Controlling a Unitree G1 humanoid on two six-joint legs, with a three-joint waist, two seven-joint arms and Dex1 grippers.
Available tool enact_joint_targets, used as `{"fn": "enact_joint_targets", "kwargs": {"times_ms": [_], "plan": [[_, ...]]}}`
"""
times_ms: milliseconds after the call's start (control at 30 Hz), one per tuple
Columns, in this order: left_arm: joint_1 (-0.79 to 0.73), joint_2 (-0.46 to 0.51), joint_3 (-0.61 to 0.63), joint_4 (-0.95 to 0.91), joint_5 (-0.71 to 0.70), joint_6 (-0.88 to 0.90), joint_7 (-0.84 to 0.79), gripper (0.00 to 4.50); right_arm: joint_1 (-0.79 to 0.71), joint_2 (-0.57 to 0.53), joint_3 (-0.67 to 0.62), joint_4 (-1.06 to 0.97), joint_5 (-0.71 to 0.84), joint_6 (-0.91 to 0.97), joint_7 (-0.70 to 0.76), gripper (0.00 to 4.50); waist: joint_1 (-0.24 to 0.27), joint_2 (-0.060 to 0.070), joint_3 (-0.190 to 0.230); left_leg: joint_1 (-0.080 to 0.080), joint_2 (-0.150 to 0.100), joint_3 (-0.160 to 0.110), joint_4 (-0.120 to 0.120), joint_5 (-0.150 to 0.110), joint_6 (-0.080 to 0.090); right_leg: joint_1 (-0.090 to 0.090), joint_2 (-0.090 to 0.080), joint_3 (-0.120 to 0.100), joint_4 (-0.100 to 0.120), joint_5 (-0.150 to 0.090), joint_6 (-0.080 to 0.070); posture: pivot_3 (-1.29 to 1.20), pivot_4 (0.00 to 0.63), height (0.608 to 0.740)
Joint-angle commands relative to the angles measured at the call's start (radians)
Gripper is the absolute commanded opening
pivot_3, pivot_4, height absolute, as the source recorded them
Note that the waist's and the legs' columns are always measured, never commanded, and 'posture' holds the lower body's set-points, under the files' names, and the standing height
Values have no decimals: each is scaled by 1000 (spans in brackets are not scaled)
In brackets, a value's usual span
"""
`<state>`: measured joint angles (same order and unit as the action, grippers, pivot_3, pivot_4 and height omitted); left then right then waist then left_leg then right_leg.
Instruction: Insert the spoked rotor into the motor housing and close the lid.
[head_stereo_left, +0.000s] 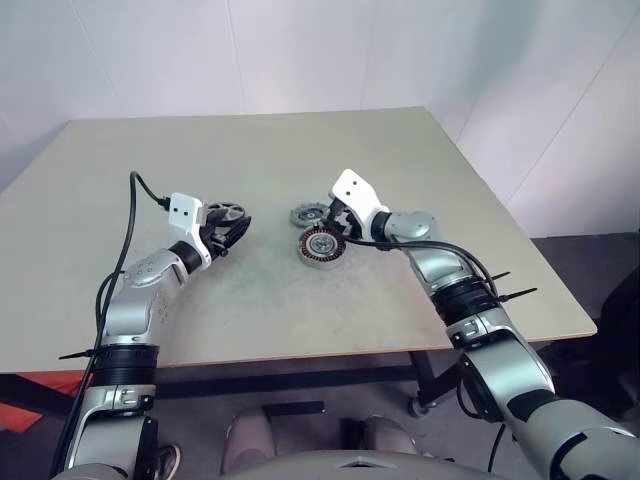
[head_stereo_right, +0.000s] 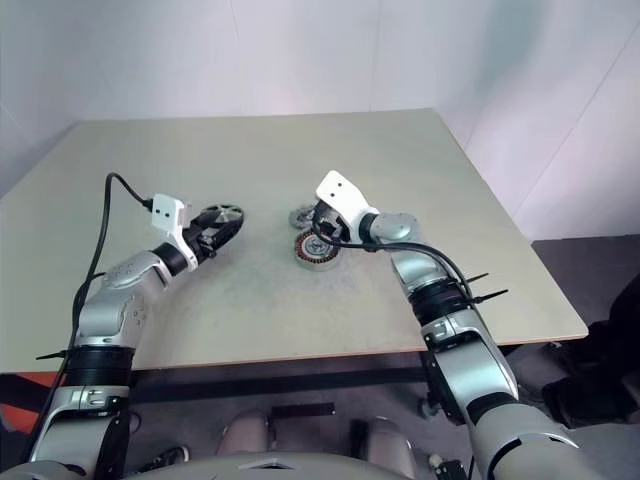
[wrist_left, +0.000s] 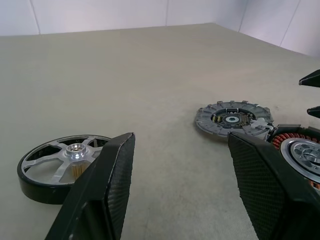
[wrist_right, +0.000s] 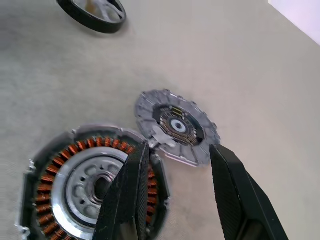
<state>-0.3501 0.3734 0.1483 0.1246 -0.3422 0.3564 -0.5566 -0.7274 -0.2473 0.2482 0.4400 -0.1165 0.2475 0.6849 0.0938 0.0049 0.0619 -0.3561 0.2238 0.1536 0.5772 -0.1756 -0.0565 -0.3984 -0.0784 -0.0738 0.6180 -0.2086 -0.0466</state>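
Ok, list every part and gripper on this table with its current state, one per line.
spoked rotor: flat on the table, not inserted, not held.
motor housing: open, windings exposed, no rotor inside.
lid: off, flat on the table beside the housing.
left gripper: open, empty, by the rotor.
right gripper: open, empty, above housing and lid.

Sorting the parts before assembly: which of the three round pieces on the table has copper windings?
The motor housing, the largest disc: a ring of copper-red coils around a grey hub. The grey notched lid and black silver-spoked rotor have none.

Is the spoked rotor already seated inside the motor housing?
No, the spoked rotor lies on the table, apart from the motor housing.
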Motion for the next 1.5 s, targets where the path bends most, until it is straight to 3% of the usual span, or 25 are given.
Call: {"fn": "enact_joint_targets", "kwargs": {"times_ms": [33,233,700,800,933,1333,1500], "plan": [[-21,7,8,-19,3,-21,3,3115,38,31,17,-46,20,25,9,2110,0,0,0,0,0,0,0,0,0,0,0,0,0,0,0,0,0,740],[-26,12,12,-15,4,-21,1,3115,76,49,38,-27,0,32,-7,2110,0,0,0,0,0,0,0,0,0,0,0,0,0,0,0,0,0,740],[-22,4,12,-7,6,-28,4,3115,-3,11,-2,-17,21,27,-4,2110,0,0,0,0,0,0,0,0,-1,0,0,0,0,0,0,0,0,740],[-17,4,14,-9,6,-28,6,3115,20,12,6,-39,30,34,25,1506,0,0,0,0,0,0,0,0,-1,0,0,0,0,0,0,0,0,740],[-10,8,16,-16,5,-25,6,3115,30,19,9,-41,19,32,14,99,1,0,0,-1,0,0,0,0,-1,0,0,0,0,0,0,0,0,740],[-16,11,12,-9,10,-25,5,3115,127,43,74,-64,-5,83,15,45,0,0,0,0,0,0,0,0,-1,0,0,0,0,0,0,0,0,740],[-16,10,13,-5,11,-24,8,3115,99,31,42,-62,-4,78,-5,45,-1,0,0,3,0,0,-1,0,-1,2,0,0,0,0,1,0,0,740]]}}
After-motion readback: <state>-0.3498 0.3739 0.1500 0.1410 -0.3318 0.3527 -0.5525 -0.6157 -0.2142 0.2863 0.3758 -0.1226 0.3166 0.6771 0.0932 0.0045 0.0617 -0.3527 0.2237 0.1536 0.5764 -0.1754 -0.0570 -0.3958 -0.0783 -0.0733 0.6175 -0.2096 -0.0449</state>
